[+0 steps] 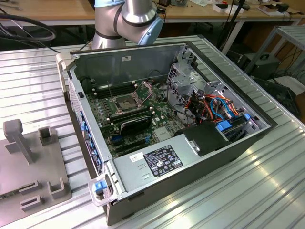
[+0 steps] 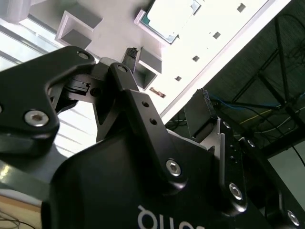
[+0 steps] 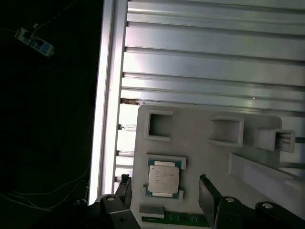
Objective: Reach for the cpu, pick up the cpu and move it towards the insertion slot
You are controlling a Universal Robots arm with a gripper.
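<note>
A ribbed metal counter (image 1: 267, 181) is seen in the exterior view, with an open computer case (image 1: 143, 57) laid flat on it. The arm (image 1: 128, 19) is seen behind the case at the far edge. A grey fixture plate (image 1: 47, 164) is set on the counter at the exterior view's left, well apart from the case interior. Inside the case a green motherboard (image 1: 159, 107) is mounted, and the insertion slot (image 1: 123, 103) is seen on it, its frame hinged up, dark centre exposed, nothing seated in it.

In the first wrist view the same plate is seen close up. The gripper (image 3: 164, 180) is part open, with a black finger placed on either side of the cpu (image 3: 163, 179). No contact with the chip is seen, and nothing is held. The cpu is laid flat in a shallow nest on the plate, near the counter's edge.

In the second wrist view the cpu is seen past the parted fingertips (image 2: 129, 55).
</note>
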